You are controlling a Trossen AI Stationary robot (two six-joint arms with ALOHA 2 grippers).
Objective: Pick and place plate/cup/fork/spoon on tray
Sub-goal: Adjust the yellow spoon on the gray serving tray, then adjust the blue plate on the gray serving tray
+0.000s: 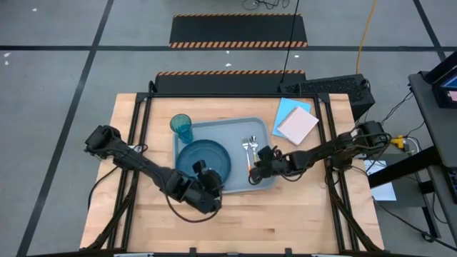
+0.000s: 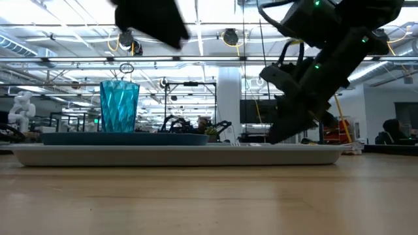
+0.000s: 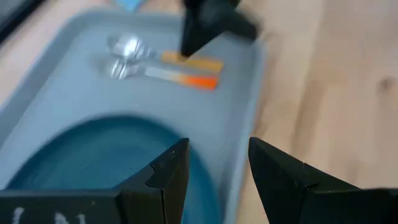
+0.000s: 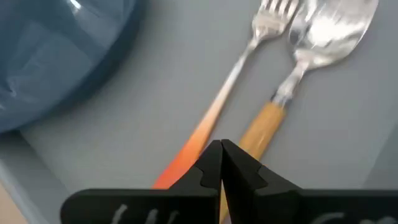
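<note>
Wooden table, tray [image 1: 265, 126] holding fork [image 4: 231, 84] and spoon [image 4: 298, 74], right tool [image 4: 221, 163] shut empty over handles, left tool [image 3: 217, 180] open.

The wooden table [image 1: 285, 214] stood on a grey floor [image 1: 57, 86] marked with dark lines, and two black mats [image 1: 238, 31] edged in orange-and-black stripes lay behind it. Beyond the table the hall ran deep, with bright ceiling lights [image 2: 59, 26], a white column [image 2: 228, 104] and cluttered benches.
</note>
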